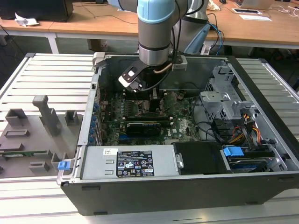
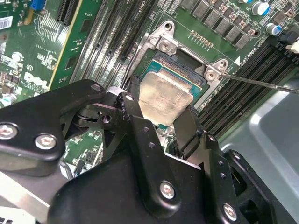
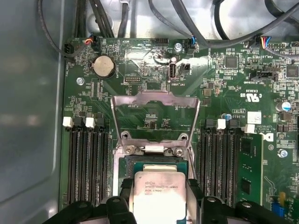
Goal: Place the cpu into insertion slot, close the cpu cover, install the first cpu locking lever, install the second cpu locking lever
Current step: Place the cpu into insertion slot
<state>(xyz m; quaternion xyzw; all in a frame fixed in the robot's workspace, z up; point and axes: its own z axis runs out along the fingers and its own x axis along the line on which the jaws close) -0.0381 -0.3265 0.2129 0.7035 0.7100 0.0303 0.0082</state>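
Two cpu point(image 2: 166, 93) edges in pincer point(image 2: 161, 100) over slot point(image 2: 181, 63)

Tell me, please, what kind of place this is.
Probably a robotics lab or workshop. An open computer case lies on a slatted metal table, wooden desks stand behind it, and the arm's hand holds the cpu at the insertion slot.

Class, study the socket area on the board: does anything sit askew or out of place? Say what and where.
The cpu, gripped by the gripper, looks tilted and offset over the insertion slot, not lying flat in it. The cpu cover stands open beyond the slot. Nothing looks damaged or spilled.
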